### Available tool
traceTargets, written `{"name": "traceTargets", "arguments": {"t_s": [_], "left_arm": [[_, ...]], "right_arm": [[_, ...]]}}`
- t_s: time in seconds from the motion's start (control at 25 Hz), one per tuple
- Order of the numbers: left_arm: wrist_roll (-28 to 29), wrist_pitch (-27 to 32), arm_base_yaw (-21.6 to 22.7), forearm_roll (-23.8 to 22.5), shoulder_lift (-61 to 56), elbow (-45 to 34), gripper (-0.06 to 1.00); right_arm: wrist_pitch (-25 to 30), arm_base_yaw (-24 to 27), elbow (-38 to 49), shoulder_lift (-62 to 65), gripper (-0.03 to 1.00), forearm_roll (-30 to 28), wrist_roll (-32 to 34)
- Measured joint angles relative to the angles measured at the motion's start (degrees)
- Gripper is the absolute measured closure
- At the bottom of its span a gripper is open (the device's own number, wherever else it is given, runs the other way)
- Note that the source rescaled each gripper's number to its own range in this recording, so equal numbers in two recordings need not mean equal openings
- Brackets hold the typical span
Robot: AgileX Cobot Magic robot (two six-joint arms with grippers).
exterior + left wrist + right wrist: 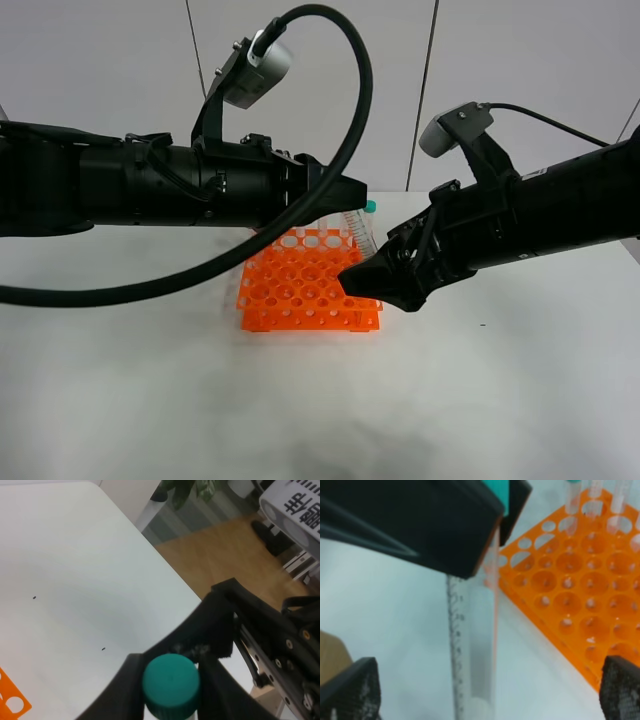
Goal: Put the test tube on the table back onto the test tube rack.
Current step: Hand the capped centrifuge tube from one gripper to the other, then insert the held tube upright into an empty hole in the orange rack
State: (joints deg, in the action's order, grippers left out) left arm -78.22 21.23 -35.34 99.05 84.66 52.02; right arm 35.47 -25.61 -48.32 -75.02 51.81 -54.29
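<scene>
The test tube, clear with a teal cap, hangs nearly upright just beyond the far right side of the orange test tube rack. My left gripper is shut on it just below the cap; the left wrist view shows the cap between the black fingers. In the right wrist view the tube with its graduation marks hangs beside the rack. My right gripper is open, one finger on each side of the tube's lower part. The tube's tip is hidden.
Several clear tubes stand in the rack's back holes. The white table spreads around the rack. The left wrist view shows the table's edge and a wooden floor beyond it.
</scene>
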Motion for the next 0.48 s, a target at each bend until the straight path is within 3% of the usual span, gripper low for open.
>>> {"name": "traceTargets", "arguments": {"t_s": [0.12, 0.32, 0.48], "left_arm": [[0.0, 0.0, 0.0, 0.0, 0.0, 0.0, 0.94], [0.0, -0.5, 0.0, 0.0, 0.0, 0.0, 0.94], [0.0, -0.7, 0.0, 0.1, 0.0, 0.0, 0.94]], "right_arm": [[6.5, 0.0, -5.0, 0.0, -0.03, -7.1, 7.3], [20.8, 0.0, -17.8, 0.0, -0.03, -28.4, 27.9], [24.4, 0.0, -22.8, 0.0, -0.03, -44.1, 39.9]]}}
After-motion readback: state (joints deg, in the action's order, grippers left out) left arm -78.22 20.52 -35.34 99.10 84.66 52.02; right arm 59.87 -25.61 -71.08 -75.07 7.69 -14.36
